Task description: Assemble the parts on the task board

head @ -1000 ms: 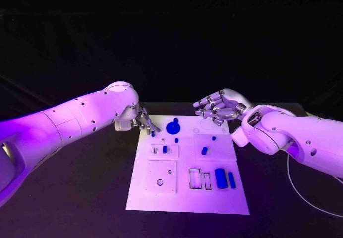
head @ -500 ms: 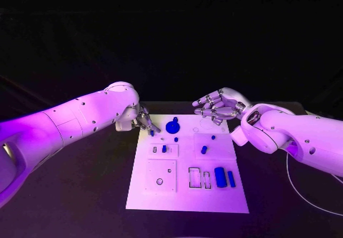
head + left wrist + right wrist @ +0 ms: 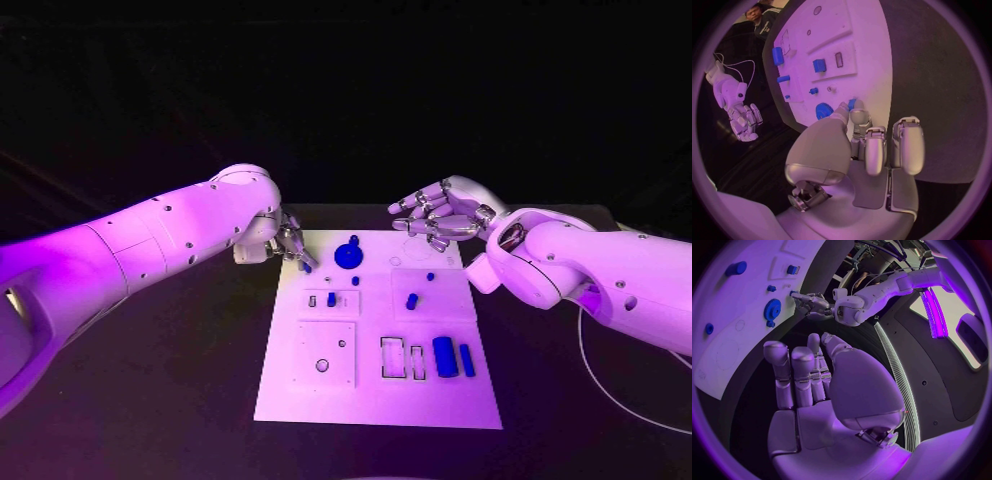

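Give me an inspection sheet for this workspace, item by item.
Surface: black table, with the white task board lying flat in its middle.
Job's things: a blue gear at the board's far end; two blue blocks side by side near the near right corner; smaller blue pieces between them.
Clutter: nothing seen.
Hands: the left robot hand pinches a small blue part at the board's far left corner; the right robot hand hovers over the far right corner, holding nothing.
Cables: a white cable curves across the table under the right arm.
Surroundings: dark beyond the table.
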Tool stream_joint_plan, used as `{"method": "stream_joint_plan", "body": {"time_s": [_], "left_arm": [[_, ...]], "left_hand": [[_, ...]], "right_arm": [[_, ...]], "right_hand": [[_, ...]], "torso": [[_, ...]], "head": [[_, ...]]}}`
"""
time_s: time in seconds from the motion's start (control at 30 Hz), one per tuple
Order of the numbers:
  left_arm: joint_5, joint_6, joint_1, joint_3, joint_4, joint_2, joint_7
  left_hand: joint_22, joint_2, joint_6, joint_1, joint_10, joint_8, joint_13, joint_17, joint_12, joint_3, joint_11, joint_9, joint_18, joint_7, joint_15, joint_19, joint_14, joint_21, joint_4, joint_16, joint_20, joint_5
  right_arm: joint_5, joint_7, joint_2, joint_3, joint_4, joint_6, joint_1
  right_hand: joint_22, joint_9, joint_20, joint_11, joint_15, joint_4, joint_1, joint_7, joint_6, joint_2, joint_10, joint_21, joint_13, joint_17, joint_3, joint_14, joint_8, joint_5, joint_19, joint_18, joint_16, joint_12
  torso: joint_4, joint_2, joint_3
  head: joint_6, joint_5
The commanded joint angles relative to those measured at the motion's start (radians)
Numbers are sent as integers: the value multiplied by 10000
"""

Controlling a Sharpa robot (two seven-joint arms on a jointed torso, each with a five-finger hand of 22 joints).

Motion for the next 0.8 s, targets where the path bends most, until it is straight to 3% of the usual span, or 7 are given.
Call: {"method": "stream_joint_plan", "body": {"time_s": [0.03, 0.1, 0.2, 0.37, 0.57, 0.8], "left_arm": [[222, -269, -17, -7, 37, -14, 157], [302, -355, -18, -6, 64, -43, 194], [436, -469, -19, -6, 89, -83, 250], [574, -570, -24, -9, 133, -147, 309], [919, -907, -38, -14, 509, -404, 374], [1101, -1659, -96, -27, 1796, -1155, 811]], "left_hand": [[1432, 202, -126, 514, -29, 100, -64, 2631, -116, 656, -34, 67, -9, 25, -70, 546, 1051, 39, -315, 30, -56, 26], [1425, 19, -199, 450, -38, 182, -121, 2631, -166, 1346, 12, 127, -7, 100, -14, 540, 1051, 25, -439, 30, -32, 32], [1411, -529, -268, -141, 6, 396, -187, 2631, -172, 2801, 32, 264, 2, 133, 20, 528, 1051, -9, -531, 30, 16, 57], [1377, -1012, -324, -684, 39, 591, -250, 2631, -171, 4116, 44, 387, 16, 131, 40, 508, 1051, -62, -761, 30, 23, 22], [1334, -1185, -323, -933, 87, 692, -245, 2631, -137, 4655, 44, 445, 27, 109, 16, 488, 1051, -113, -914, 30, 34, 57], [1378, -1471, -218, -1204, 269, 770, -105, 2631, -2, 5162, 10, 466, 19, 75, -9, 512, 1051, -88, -1159, 30, 11, 406]], "right_arm": [[-88, 63, 7, 1, -7, 173, -6], [-88, 57, 5, 1, -13, 185, -6], [-88, 51, -2, 1, -18, 197, -7], [-88, 39, -12, 1, -13, 225, -7], [-88, 32, -20, 1, -15, 262, -7], [-88, 5, -21, -3, -44, 330, -17]], "right_hand": [[-11, 11, -18, 10, 2, -2, -32, 21, -50, -37, -72, -36, -9, -12, 72, -67, 0, 47, -57, 135, -52, -28], [-11, 11, -18, 10, 2, -2, -32, 21, -50, -37, -72, -36, -9, -12, 72, -67, 0, 47, -57, 135, -52, -28], [-11, 11, -18, 10, 2, -2, -32, 21, -50, -37, -72, -36, -9, -12, 72, -67, 0, 47, -57, 135, -52, -28], [-11, 11, -18, 10, 2, -2, -32, 21, -50, -37, -72, -36, -9, -12, 72, -67, 0, 47, -57, 135, -52, -28], [-14, 12, -17, 12, 4, -2, -37, 23, -52, -40, -76, -41, -10, -6, 76, -68, 1, 49, -59, 135, -52, -25], [-25, 12, -16, 14, 6, -1, -42, 25, -54, -43, -80, -50, -11, -9, 78, -71, 1, 49, -65, 137, -58, -25]], "torso": [[-2, 0, -1], [5, -1, -2], [14, -4, -4], [16, -5, 1], [6, -8, 2], [21, -1, 8]], "head": [[-17, 6], [-34, -3], [-40, -6], [-44, 26], [-24, 99], [-50, 133]]}}
